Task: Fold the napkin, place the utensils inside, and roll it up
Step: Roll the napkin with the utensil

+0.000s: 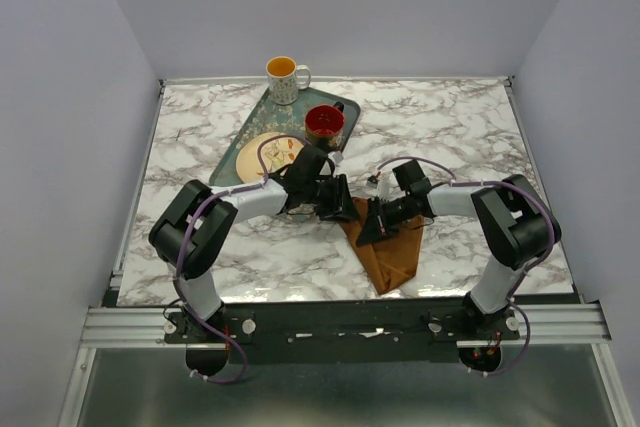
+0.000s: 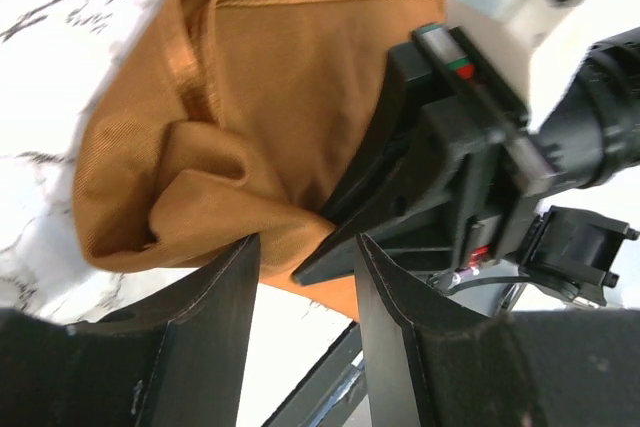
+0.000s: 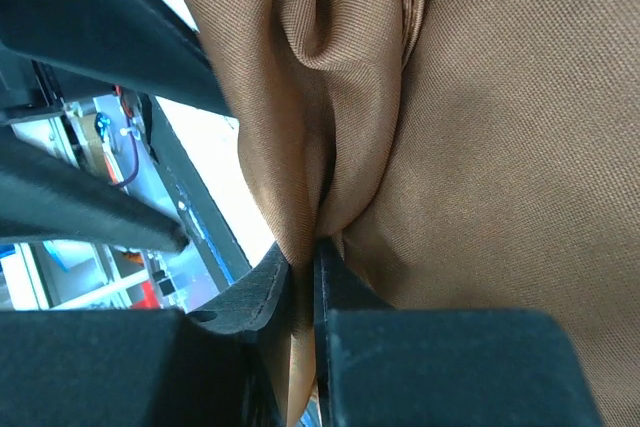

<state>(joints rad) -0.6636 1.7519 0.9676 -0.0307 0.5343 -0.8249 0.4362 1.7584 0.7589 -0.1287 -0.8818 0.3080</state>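
The rust-brown napkin [image 1: 392, 255] lies bunched on the marble near the front edge, right of centre. My right gripper [image 3: 308, 252] is shut on a raised fold of the napkin [image 3: 330, 97], with cloth squeezed between its pads. My left gripper [image 2: 305, 247] is open, and its fingertips reach the napkin's [image 2: 250, 97] far corner right beside the right gripper's black body [image 2: 440, 167]. From above, the left gripper [image 1: 345, 209] and right gripper [image 1: 368, 230] meet at the napkin's upper corner. The utensils cannot be made out in any view.
A dark green tray [image 1: 250, 130] at the back left holds a cream plate [image 1: 262, 159] and a red mug [image 1: 324, 123]. A white and yellow mug [image 1: 286, 77] stands on its back corner. The left arm crosses in front of the tray.
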